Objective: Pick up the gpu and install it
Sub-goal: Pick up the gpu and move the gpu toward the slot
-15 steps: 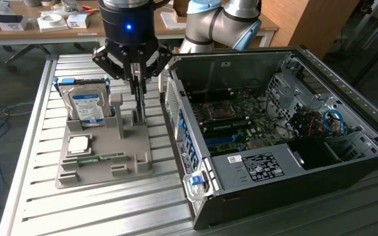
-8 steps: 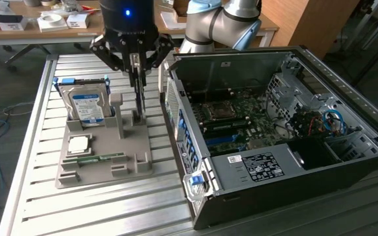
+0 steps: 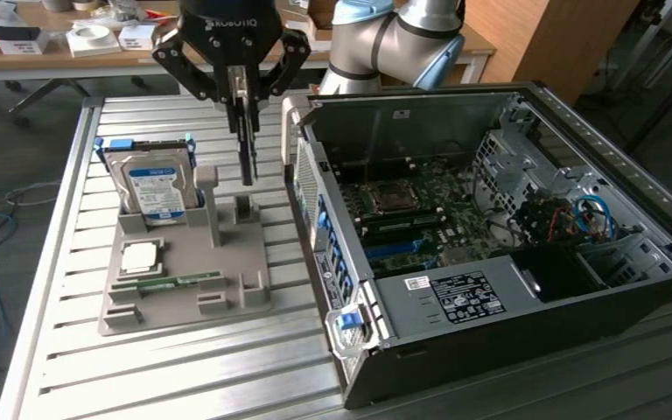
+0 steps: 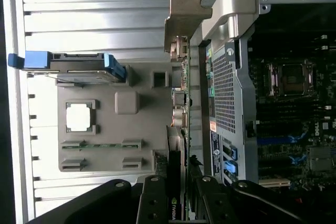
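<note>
gpu [image 3: 246,153] edge-on — top hidden in tool [image 3: 241,101]

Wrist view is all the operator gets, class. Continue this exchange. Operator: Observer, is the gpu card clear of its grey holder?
Observer: Yes; in the exterior view the thin flat dark gpu card hangs upright from the hand, its lower end appearing apart from the grey plastic holder.
Operator: What is on the drive's face?
Observer: The upright silver hard drive carries a blue-white label.
Operator: Anything deeper in the case?
Observer: Blue cables loop inside the open black computer case, toward the exterior view's right.
</note>
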